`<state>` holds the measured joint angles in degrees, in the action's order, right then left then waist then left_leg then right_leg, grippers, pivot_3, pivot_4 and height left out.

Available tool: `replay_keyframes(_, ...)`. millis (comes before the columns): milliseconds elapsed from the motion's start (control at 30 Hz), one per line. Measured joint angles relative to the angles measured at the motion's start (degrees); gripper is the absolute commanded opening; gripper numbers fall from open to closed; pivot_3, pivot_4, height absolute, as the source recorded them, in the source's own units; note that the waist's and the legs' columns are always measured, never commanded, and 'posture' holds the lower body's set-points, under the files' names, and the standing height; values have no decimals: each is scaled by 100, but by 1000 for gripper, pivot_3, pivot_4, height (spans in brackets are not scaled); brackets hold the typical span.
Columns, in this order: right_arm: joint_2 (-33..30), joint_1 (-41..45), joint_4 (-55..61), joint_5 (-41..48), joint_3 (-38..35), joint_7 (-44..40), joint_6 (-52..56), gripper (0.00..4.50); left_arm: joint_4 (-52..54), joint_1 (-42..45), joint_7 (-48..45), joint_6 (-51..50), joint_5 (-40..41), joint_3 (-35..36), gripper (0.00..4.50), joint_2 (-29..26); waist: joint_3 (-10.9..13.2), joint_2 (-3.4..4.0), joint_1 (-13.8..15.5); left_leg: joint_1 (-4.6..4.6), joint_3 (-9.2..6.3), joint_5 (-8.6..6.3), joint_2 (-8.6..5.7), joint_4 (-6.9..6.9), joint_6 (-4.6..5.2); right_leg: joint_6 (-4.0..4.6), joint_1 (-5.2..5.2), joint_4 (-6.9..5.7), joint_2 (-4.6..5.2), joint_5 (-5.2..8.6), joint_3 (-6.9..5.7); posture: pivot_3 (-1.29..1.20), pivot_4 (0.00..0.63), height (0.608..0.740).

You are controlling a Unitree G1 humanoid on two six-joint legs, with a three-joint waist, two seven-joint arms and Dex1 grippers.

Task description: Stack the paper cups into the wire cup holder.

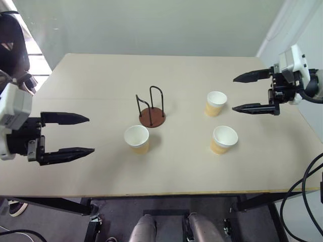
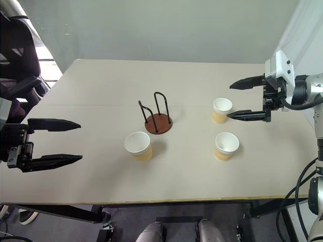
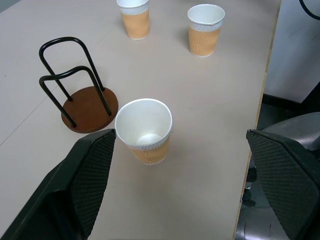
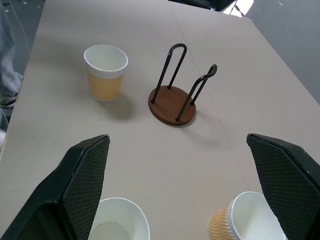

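Three paper cups stand upright on the beige table [image 1: 101, 75]: one [image 1: 137, 139] just in front of the wire cup holder [image 1: 151, 109], one [image 1: 216, 103] at mid right, one [image 1: 224, 139] nearer the front right. The holder, a reddish-brown disc with two black wire loops, stands empty at the table's middle. My left gripper [image 1: 75, 135] hangs open at the left, pointing toward the near cup [image 3: 144, 131], nothing between its fingers. Over the table's right side my right gripper [image 1: 243, 93] is open and empty, its lower finger [image 2: 245, 116] close beside the mid-right cup [image 2: 221, 110].
The table's front edge [image 1: 161, 194] runs close below the cups. A dark chair [image 2: 17, 48] stands off the table's left end. Black cables [image 1: 303, 196] hang at the right front corner.
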<state>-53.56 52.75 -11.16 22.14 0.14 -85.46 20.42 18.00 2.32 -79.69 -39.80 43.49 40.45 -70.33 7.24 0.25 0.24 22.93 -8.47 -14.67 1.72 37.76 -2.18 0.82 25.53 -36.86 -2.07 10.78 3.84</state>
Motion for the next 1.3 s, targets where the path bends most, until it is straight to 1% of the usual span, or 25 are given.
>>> replay_keyframes(400,15,40,-52,-113,55,20,-108,4473,70,-20,26,-28,3,2,4500,5,0,0,-2,0,0,0,0,1,0,0,0,0,0,0,0,0,150,740)
replay_keyframes(500,122,142,-199,-255,114,72,-231,4473,101,-33,29,-28,3,4,4500,14,0,0,-4,0,0,0,1,2,0,0,0,-1,0,-1,0,0,150,740)
replay_keyframes(600,341,347,-416,-421,128,312,-237,4473,116,-69,35,-28,3,15,4500,82,0,1,-5,-1,0,0,2,2,0,0,4,-4,0,-2,1,0,150,740)
replay_keyframes(667,582,517,-494,-512,137,591,-206,4473,129,-120,48,-28,0,28,4500,124,1,1,-7,0,-1,0,3,1,0,0,8,-7,-1,-3,1,0,150,740)
replay_keyframes(733,987,777,-640,-665,178,1100,-48,4473,165,-135,90,-28,-2,33,4500,144,0,1,-40,1,-1,0,7,1,0,3,15,-9,-6,-9,1,0,150,740)
replay_keyframes(867,1710,930,-678,-770,338,1807,442,4473,199,-149,130,-28,-2,42,4500,159,1,2,-42,5,-5,0,17,-3,0,6,22,-9,-19,-13,1,0,150,740)
replay_keyframes(1033,2992,1064,-883,-1024,658,2956,888,4473,227,-208,247,-28,-43,107,4500,184,1,3,-48,20,-5,-3,33,-8,-4,21,44,-9,-36,-24,0,0,150,740)
replay_keyframes(1133,3290,1180,-1229,-1207,731,3525,1011,4473,259,-373,352,-22,-168,289,4500,249,2,4,-2,44,-16,-8,38,-7,-12,26,65,-9,-41,-29,-6,0,150,740)
replay_keyframes(1300,3427,1253,-1617,-1436,749,3867,881,4473,461,-682,552,-49,-317,782,4500,447,1,2,27,57,-25,-44,50,23,-73,25,70,-7,-57,-30,-8,0,150,740)
